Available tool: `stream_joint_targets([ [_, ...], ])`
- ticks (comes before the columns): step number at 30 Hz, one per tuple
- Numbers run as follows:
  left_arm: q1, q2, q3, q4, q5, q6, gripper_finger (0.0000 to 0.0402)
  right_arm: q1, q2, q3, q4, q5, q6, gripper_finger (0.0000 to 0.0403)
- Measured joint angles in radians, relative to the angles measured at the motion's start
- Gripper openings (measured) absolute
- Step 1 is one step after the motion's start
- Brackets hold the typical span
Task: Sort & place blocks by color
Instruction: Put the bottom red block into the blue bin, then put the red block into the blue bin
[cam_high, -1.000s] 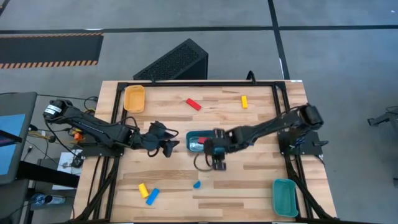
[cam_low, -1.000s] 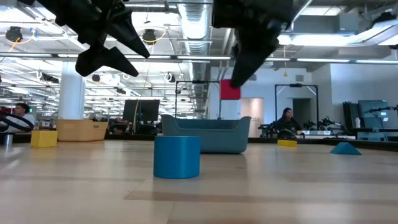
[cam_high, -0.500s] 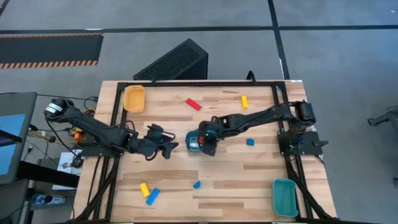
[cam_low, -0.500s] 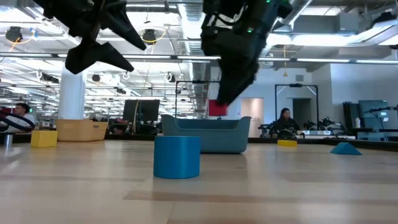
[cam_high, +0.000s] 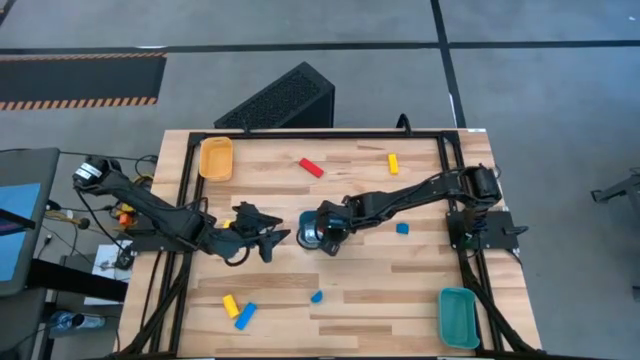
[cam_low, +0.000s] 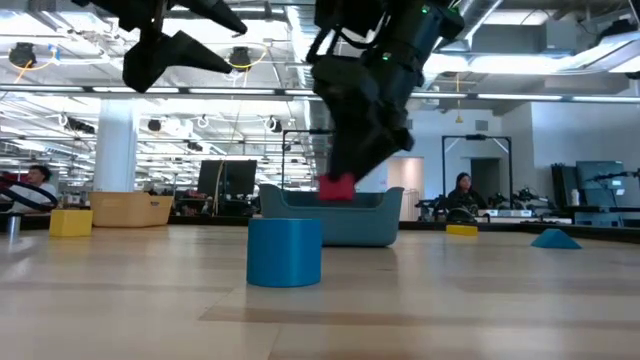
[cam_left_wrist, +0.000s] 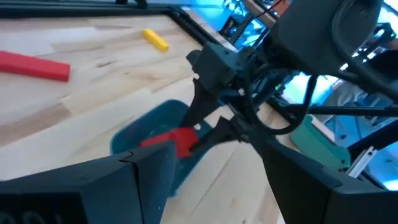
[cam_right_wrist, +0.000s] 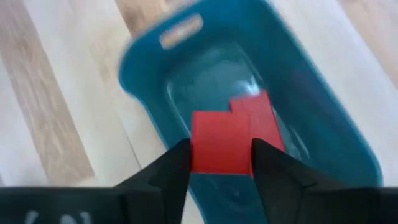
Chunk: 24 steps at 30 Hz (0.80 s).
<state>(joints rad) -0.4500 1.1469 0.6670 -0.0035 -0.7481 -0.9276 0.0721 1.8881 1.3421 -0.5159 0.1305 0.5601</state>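
Note:
My right gripper (cam_high: 323, 240) is shut on a small red block (cam_right_wrist: 221, 149), just over the teal tray (cam_high: 312, 224) at the table's middle. A second red block (cam_right_wrist: 266, 118) lies on that tray's floor. The held block also shows in the low view (cam_low: 337, 187) and in the left wrist view (cam_left_wrist: 177, 140). My left gripper (cam_high: 266, 240) is open and empty, a little to the left of the tray. A red bar (cam_high: 312, 167) and a yellow block (cam_high: 393, 163) lie near the far edge. My right gripper pinches the red block by two opposite sides (cam_right_wrist: 194, 149) between its two fingers (cam_right_wrist: 176, 167). The fingers come from above, slanting down into the tray. The block hangs clear of the tray floor, about level with the tray's rim (cam_low: 330, 195).
A yellow-orange tray (cam_high: 216, 158) stands at the far left, a second teal tray (cam_high: 458, 316) at the near right. A blue wedge (cam_high: 402, 229) lies right of the middle tray. A yellow (cam_high: 230, 305) and two blue blocks (cam_high: 245, 316) (cam_high: 316, 296) lie near the front edge.
My right gripper has carried the red block from the near side of the middle teal tray toward the table's left and far edge, over the tray, and down to the tray's rim. It has stayed shut on the block.

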Motion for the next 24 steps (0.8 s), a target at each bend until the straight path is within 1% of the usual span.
stream_joint_targets([
  [5,0.0,0.0,-0.001,0.018,-0.001,0.006,0.0224,-0.01,-0.002,0.001,0.002,0.003,-0.009,0.0232],
  [8,0.0,0.0,-0.001,0.02,-0.001,0.006,0.0224,-0.01,-0.002,0.001,0.004,0.002,-0.015,0.0246],
  [11,0.0,-0.001,-0.001,0.021,-0.001,0.003,0.0224,-0.01,-0.002,0.001,0.016,0.002,-0.023,0.0248],
  [16,0.0,-0.002,-0.001,0.021,-0.001,0.006,0.0224,-0.026,-0.028,0.002,0.065,0.001,-0.081,0.0245],
  [20,0.001,-0.002,0.0,0.014,-0.015,0.009,0.0224,-0.074,-0.044,0.001,0.106,0.004,-0.121,0.0244],
  [24,0.006,-0.002,0.0,0.014,-0.027,0.033,0.0224,-0.158,-0.043,0.002,0.163,0.006,-0.122,0.0244],
])
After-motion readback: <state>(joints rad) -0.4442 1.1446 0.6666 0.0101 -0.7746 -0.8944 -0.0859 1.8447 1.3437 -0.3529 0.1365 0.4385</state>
